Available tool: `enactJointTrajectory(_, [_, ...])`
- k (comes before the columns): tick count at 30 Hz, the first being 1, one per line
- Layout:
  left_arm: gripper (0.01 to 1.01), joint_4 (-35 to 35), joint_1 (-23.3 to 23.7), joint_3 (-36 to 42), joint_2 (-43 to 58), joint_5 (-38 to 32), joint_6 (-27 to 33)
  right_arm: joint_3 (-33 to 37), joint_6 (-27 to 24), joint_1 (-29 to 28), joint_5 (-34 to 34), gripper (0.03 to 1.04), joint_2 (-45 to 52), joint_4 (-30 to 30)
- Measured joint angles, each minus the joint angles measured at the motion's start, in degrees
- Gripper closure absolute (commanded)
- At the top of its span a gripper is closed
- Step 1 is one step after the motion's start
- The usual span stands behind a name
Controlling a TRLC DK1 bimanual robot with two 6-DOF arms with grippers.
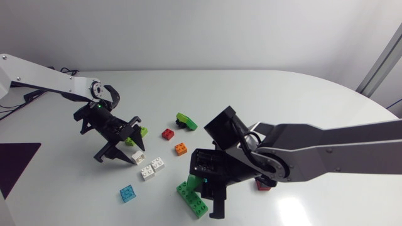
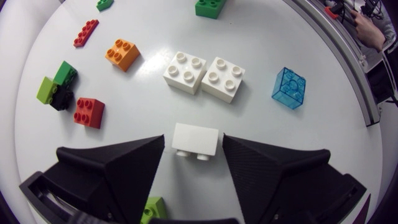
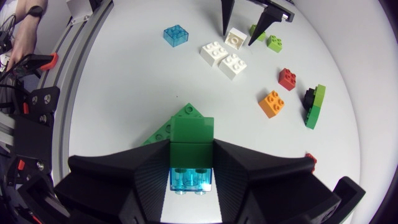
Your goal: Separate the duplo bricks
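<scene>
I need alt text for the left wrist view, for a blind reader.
A white brick lies on its side between the left hand's open black fingers. Ahead on the table sit two white bricks, a clear blue brick, an orange brick and a red brick.

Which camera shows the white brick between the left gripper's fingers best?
Left wrist view: the white brick lies close up between the left gripper's fingers, with slim gaps either side. Head view shows it small at the fingertips; right wrist view, tiny and distant.
</scene>
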Motion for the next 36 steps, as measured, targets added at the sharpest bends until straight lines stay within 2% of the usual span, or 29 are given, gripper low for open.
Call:
enactJointTrajectory(12, [0.813, 0.76, -1.44, -0.52, -2.62, -1.01, -0.02, 0.0, -0.02, -0.07, 0.0, 0.76, -0.02, 0.0])
enactJointTrajectory(17, [0.816, 7.91, -3.65, -2.99, -10.75, -8.5, -0.02, -0.72, -0.02, -0.17, 0.0, 0.76, -1.33, 0.07])
enactJointTrajectory(23, [0.816, 19.56, -8.39, -12.44, -18.36, -19.08, 0.0, -3.67, -0.02, -0.81, -0.02, 0.76, -4.74, 0.74])
enactJointTrajectory(30, [0.816, 30.21, -16.5, -22.82, -21.97, -29.33, 0.07, -7.58, -0.04, -1.6, -0.02, 0.76, -10.69, 0.98])
enactJointTrajectory(36, [0.816, 35.78, -21.55, -26.18, -22.25, -36.83, 0.35, -11.15, -0.04, -2.05, -0.02, 0.76, -15.17, 1.16])
